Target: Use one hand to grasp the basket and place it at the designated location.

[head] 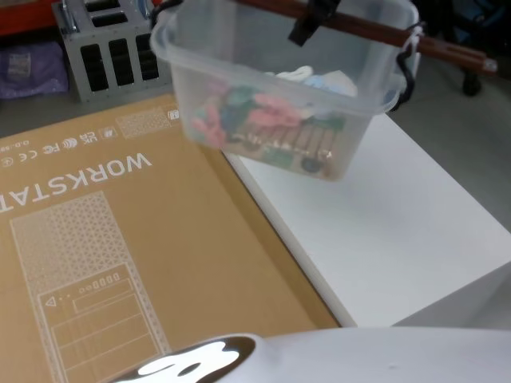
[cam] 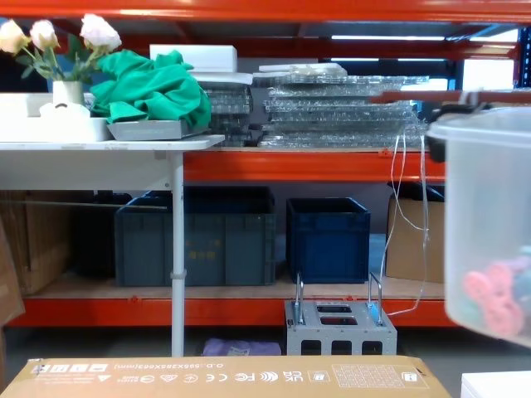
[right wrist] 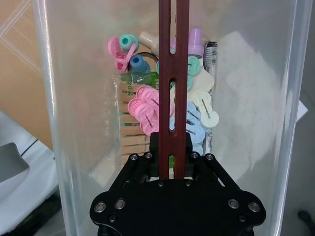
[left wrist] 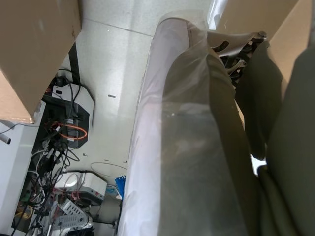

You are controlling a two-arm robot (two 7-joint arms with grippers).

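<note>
The right tool, clamped on the handle, holds the basket aloft above the far corner of the desk. Hung from one narrow grip, the loaded tub could swing or tip and spill its pegs short of the desk. The right arm reaches forward and high; the left arm hangs low by the box.

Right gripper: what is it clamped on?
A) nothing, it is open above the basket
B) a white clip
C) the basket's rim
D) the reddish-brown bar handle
D: in the right wrist view the right gripper has its fingers shut on either side of the bar handle of the basket.
</note>
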